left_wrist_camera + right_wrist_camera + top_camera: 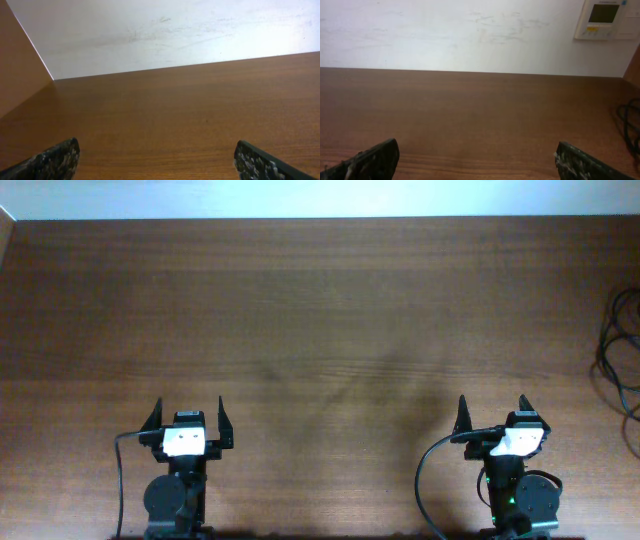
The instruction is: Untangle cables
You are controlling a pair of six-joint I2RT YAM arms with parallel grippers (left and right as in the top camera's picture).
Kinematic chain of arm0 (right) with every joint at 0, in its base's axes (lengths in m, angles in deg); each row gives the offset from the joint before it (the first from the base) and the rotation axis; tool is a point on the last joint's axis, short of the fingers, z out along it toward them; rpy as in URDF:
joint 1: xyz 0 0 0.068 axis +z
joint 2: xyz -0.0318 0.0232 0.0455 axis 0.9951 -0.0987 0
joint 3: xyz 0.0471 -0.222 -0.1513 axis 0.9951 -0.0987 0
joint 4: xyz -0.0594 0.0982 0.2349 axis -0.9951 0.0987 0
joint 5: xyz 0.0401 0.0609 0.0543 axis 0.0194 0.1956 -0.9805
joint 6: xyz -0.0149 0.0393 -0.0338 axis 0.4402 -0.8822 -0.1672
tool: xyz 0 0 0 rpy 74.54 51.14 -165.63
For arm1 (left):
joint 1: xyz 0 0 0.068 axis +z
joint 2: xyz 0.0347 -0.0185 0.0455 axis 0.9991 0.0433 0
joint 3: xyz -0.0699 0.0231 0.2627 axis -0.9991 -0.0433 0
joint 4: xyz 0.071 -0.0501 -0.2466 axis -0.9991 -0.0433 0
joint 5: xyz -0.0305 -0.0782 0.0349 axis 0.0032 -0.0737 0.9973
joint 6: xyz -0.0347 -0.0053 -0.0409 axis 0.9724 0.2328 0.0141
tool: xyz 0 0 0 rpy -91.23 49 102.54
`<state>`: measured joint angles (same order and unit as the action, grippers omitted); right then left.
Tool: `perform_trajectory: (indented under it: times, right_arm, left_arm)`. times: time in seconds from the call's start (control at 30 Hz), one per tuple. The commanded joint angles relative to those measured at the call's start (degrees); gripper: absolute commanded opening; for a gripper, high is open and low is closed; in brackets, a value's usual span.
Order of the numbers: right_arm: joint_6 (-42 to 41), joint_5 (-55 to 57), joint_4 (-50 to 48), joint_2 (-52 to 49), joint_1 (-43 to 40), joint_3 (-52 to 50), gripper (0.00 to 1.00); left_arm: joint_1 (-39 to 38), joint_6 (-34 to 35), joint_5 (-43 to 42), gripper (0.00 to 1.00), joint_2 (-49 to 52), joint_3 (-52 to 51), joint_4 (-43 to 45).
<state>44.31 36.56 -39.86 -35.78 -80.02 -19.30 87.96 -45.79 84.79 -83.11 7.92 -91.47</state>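
Observation:
Thin black cables [622,358] lie in loose loops at the table's far right edge, partly cut off by the frame. They also show at the right edge of the right wrist view [632,125]. No plug ends show. My left gripper [187,408] is open and empty at the front left, far from the cables; in its own view [157,150] only bare wood lies between the fingers. My right gripper [493,402] is open and empty at the front right, short of the cables and to their left; its own view [477,150] shows the same.
The brown wooden table [320,330] ends at a white wall at the back. A white wall panel [605,17] hangs at the upper right of the right wrist view. Each arm's thick black wire [430,470] curves beside its base.

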Motion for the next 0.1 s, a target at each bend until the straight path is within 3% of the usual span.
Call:
perform_trajectory:
  times: [0.0, 0.07]
  right_arm:
    - [0.13, -0.11, 0.59, 0.59, -0.33, -0.28, 0.99]
    - [0.13, -0.11, 0.59, 0.59, -0.33, -0.28, 0.99]
  left_arm:
    - [0.2, 0.7, -0.42, 0.99, -0.44, -0.11, -0.31]
    - [0.2, 0.7, -0.42, 0.99, -0.44, -0.11, -0.33]
